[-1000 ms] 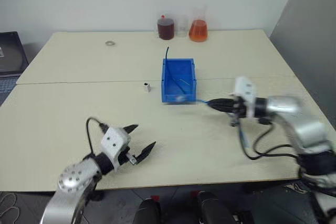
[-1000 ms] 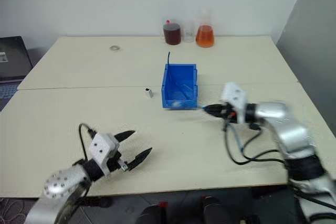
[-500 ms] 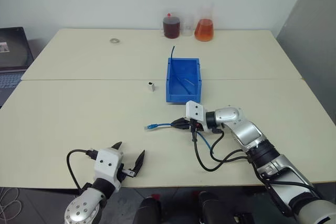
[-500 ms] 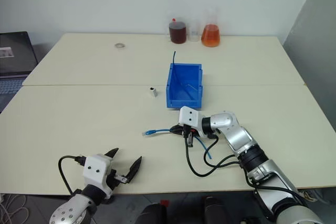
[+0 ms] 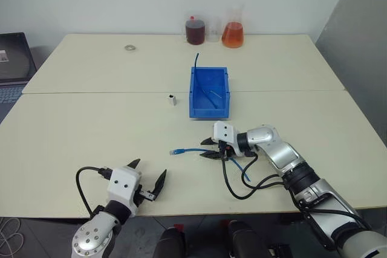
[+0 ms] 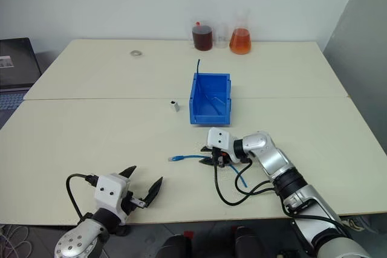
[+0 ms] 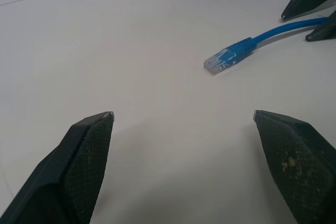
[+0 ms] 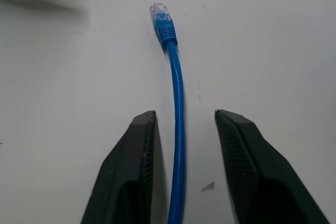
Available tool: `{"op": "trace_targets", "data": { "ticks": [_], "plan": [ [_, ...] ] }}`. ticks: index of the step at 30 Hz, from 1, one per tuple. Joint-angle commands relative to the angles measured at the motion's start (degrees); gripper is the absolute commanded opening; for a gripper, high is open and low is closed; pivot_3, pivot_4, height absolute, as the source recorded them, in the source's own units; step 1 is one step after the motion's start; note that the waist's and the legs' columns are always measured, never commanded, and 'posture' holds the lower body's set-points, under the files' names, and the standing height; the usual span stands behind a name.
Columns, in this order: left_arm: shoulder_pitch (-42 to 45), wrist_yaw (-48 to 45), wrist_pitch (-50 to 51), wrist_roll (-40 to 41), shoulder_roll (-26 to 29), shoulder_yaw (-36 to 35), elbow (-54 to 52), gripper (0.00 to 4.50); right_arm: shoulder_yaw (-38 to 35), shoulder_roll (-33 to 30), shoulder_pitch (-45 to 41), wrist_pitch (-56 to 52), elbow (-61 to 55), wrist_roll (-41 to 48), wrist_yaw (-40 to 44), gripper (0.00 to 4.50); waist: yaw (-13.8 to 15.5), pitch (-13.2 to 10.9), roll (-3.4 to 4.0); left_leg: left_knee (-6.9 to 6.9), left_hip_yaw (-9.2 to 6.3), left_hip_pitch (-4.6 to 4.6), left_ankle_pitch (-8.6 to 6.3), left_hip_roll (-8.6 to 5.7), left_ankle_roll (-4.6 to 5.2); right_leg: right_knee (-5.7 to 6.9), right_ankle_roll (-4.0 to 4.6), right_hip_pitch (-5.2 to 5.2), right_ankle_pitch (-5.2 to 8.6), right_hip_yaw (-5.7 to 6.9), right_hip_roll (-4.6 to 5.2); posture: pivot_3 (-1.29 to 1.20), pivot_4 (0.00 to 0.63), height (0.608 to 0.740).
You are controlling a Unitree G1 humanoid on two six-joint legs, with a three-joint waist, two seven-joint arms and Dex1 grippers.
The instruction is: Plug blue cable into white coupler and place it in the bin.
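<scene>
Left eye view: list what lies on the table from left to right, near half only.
Left claw → blue cable's plug → right claw.

Counted on the table (image 5: 72, 119): one blue cable (image 5: 187, 150), one white coupler (image 5: 172, 99) just left of the bin (image 5: 209, 110), one bin, one metal ring (image 5: 129, 48) far behind and left of the bin, three glass vessels (image 5: 213, 30) behind the bin. One laptop (image 5: 12, 58) off left.
</scene>
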State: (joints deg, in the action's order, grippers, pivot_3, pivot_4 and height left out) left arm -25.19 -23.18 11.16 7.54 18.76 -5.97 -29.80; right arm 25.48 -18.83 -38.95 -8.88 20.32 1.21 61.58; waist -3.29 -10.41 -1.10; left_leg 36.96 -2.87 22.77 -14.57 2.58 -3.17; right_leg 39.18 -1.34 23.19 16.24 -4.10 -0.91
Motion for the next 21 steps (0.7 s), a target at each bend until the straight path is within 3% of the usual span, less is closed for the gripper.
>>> {"op": "trace_targets", "data": {
  "ticks": [1,4,7,8,14,21],
  "plan": [
    [0.5,-1.6,0.3,1.9,1.4,-0.7,-0.7,4.50,-2.5,-0.9,0.1,-3.5,-5.3,2.2,1.5,2.85,0.0,0.0,0.00,0.00,-0.01,0.01,0.00,0.00,0.00,0.01,0.00,0.00,0.00,0.01,0.00,0.00,0.150,0.740],
    [2.7,-5.9,1.7,3.5,5.5,-1.4,-0.1,4.50,-5.4,-3.6,0.7,-8.7,-11.5,5.2,2.5,3.54,0.2,0.0,0.00,0.01,-0.04,0.02,0.00,-0.01,0.00,0.03,0.00,0.00,0.00,0.02,0.00,0.00,0.150,0.740],
    [8.3,-13.8,3.9,7.5,13.1,-3.3,2.4,4.50,-8.8,-7.8,1.5,-14.9,-19.4,9.2,4.3,4.37,0.8,0.0,0.00,0.02,-0.14,0.03,0.01,-0.02,-0.01,0.08,0.01,0.00,0.01,0.12,0.00,0.00,0.150,0.740],
    [10.5,-16.4,4.3,8.6,15.5,-3.6,3.7,4.50,-9.7,-9.0,1.7,-17.1,-21.6,10.5,4.7,4.47,1.0,0.0,0.01,0.02,-0.14,0.02,0.01,-0.03,-0.01,0.09,0.01,-0.01,0.01,0.12,0.00,0.00,0.150,0.740],
    [27.0,-32.4,4.3,13.3,25.0,-0.3,16.8,4.50,-15.2,-19.3,2.4,-28.6,-33.5,20.2,10.3,4.47,1.4,0.0,0.06,0.03,-0.11,0.03,0.01,-0.03,-0.01,0.07,0.01,0.00,0.02,0.15,-0.02,0.00,0.150,0.740],
    [45.6,-49.4,-5.3,8.5,24.7,9.9,40.6,4.50,-17.5,-23.8,5.5,-30.6,-40.5,23.0,8.2,4.47,1.1,0.0,0.06,0.02,-0.06,0.07,0.01,-0.02,0.00,0.00,0.01,0.01,0.01,0.15,-0.05,0.00,0.150,0.740]
  ]
}}
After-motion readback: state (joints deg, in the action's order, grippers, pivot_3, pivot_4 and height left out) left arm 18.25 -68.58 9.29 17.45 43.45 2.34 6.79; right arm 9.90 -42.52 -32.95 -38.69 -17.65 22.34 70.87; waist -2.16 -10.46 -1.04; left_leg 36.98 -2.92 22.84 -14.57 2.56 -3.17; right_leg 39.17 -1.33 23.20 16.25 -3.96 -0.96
